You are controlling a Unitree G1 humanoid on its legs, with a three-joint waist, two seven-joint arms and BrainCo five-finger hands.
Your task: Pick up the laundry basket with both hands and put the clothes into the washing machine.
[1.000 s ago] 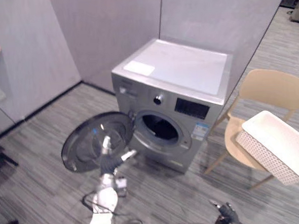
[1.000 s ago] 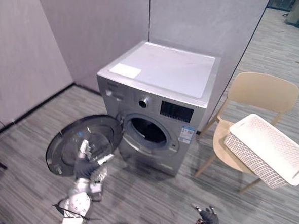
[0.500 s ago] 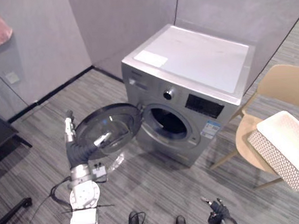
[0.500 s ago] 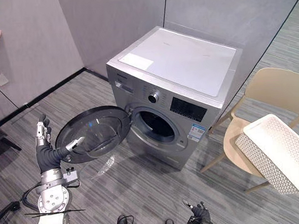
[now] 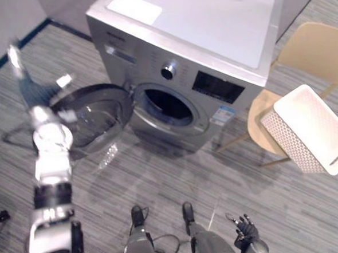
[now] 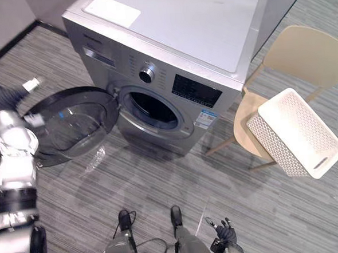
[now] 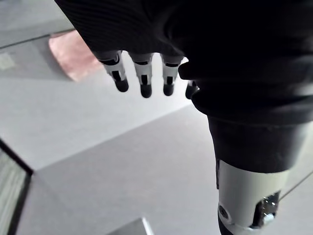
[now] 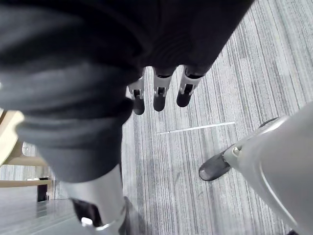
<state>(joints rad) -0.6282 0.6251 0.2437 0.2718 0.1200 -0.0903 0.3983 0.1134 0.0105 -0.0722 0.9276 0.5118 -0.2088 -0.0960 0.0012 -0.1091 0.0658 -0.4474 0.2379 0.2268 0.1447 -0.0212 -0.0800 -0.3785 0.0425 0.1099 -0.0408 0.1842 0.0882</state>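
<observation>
Fingers of left hand [image 5: 30,92] straight, arm raised beside washer door [image 5: 96,116], right hand [image 5: 245,232] low, fingers relaxed

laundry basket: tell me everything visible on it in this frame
The laundry basket is a white rectangular tub, plastic by the look, with side walls of fine lattice, a broad upper face dotted with small holes, and a slot handle near one short end. It lies tilted on the seat of a beige chair, to the right of the washing machine, jutting past the seat's edge. Only the chair touches it. No clothes show; its inside cannot be made out.
</observation>
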